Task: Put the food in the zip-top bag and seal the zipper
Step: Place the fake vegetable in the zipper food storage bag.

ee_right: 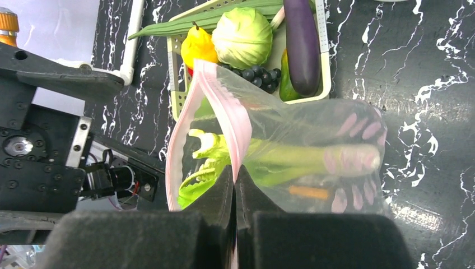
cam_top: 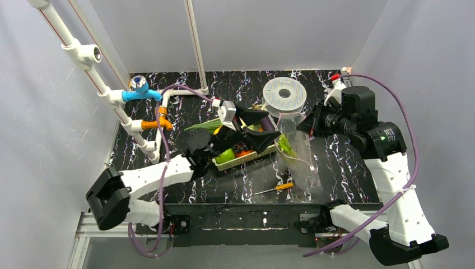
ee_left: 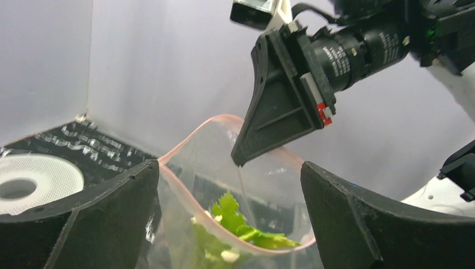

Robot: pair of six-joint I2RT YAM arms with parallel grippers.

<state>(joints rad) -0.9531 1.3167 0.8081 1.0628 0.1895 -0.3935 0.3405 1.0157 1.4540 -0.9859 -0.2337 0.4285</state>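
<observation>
The zip-top bag [cam_top: 299, 154] stands upright in the middle right of the table, its mouth held wide. My right gripper [ee_right: 235, 171] is shut on the zipper [ee_right: 224, 106], the pink strip at the mouth's far edge. A leafy green stalk vegetable [ee_right: 269, 159] lies inside the bag. My left gripper [ee_left: 229, 164] is open just in front of the mouth, with nothing between its fingers. In the left wrist view the leaves [ee_left: 235, 221] show behind the pink rim [ee_left: 185, 145]. More food fills the basket [ee_right: 176, 67]: a cabbage [ee_right: 242, 36], an eggplant [ee_right: 302, 45] and a yellow pepper [ee_right: 199, 47].
A grey spool [cam_top: 284, 94] lies behind the bag. An orange-handled screwdriver [cam_top: 274, 188] lies in front of it. White pipework with a blue fitting [cam_top: 140, 89] and an orange one [cam_top: 157, 123] runs along the left side. The basket sits directly left of the bag.
</observation>
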